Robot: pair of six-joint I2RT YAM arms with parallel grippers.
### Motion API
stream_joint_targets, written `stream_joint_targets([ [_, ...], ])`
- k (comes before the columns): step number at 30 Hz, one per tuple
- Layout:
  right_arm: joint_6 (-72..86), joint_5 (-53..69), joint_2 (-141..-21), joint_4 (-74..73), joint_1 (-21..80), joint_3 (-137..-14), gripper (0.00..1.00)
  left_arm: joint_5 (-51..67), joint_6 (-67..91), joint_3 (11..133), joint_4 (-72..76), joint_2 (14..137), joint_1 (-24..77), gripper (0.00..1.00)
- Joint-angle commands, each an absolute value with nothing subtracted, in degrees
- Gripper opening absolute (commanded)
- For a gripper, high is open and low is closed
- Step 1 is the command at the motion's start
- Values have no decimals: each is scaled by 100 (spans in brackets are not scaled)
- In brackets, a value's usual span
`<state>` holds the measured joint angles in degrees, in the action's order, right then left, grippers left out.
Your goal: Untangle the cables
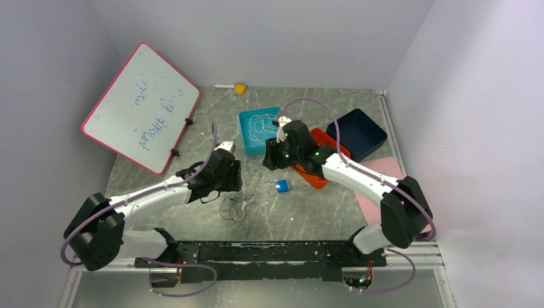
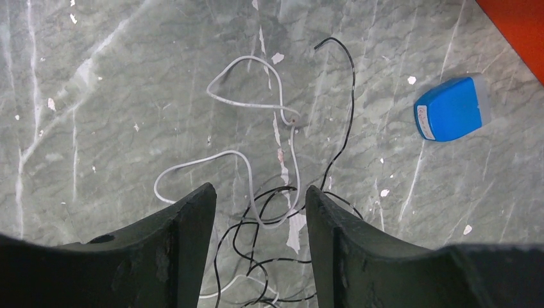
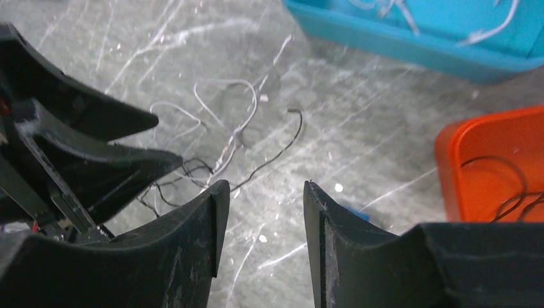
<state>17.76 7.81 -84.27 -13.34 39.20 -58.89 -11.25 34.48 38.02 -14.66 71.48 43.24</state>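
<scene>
Cables [image 1: 235,204], grey and black tangle, lay on table [image 1: 308,215] at lower centre of top view, just beside left pincer [image 2: 256,202]; jaws wide, tangle's edge below gap, nothing gripped. Right pincer [image 3: 263,192] also wide, empty, near teal bin [image 1: 244,135]

- Robot lab cell, not a home or shop: plain pale walls [image 1: 269,38] box in my workspace on three sides.
- Scuffed grey marble-look table [image 1: 308,212]. A black mounting rail [image 1: 256,250] runs along the bottom of the top view, with my left arm [image 1: 154,192] and right arm [image 1: 359,179] bolted to it.
- Pink-framed whiteboard [image 1: 141,106] with blue handwriting leans at upper left.
- Plastic sorting containers sit centre to right: teal bin [image 1: 244,131], orange tray [image 1: 312,178], dark blue bin [image 1: 359,131].
- Loose cables [image 1: 237,202] lie on the table at lower centre as test material.
</scene>
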Motion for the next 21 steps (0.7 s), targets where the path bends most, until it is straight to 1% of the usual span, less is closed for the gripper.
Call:
stream_joint_targets([
  [1,2244,860,-8174,-996,3984,-5427,49,-1003,3277,4140,-1632,7419,4322,59],
  [10,2178,678,-8126,-1144,4011,-5492,49,-626,3314,4091,-1563,7800,4267,54],
  [12,2181,661,-8140,-1147,4014,-5494,49,-551,3397,3992,-1503,7769,4270,51],
  [14,2216,701,-8159,-1099,4014,-5470,49,-504,3470,3899,-1438,7725,4268,40],
  [17,2317,766,-8160,-963,4032,-5404,49,-539,3536,3843,-1398,7559,4268,17],
  [18,2351,767,-8151,-918,4040,-5383,49,-569,3535,3862,-1416,7492,4271,12],
  [20,2403,758,-8119,-838,4063,-5334,49,-660,3467,3962,-1479,7377,4270,7],
  [21,2431,725,-8094,-798,4065,-5315,49,-723,3437,4023,-1550,7334,4264,7],
])
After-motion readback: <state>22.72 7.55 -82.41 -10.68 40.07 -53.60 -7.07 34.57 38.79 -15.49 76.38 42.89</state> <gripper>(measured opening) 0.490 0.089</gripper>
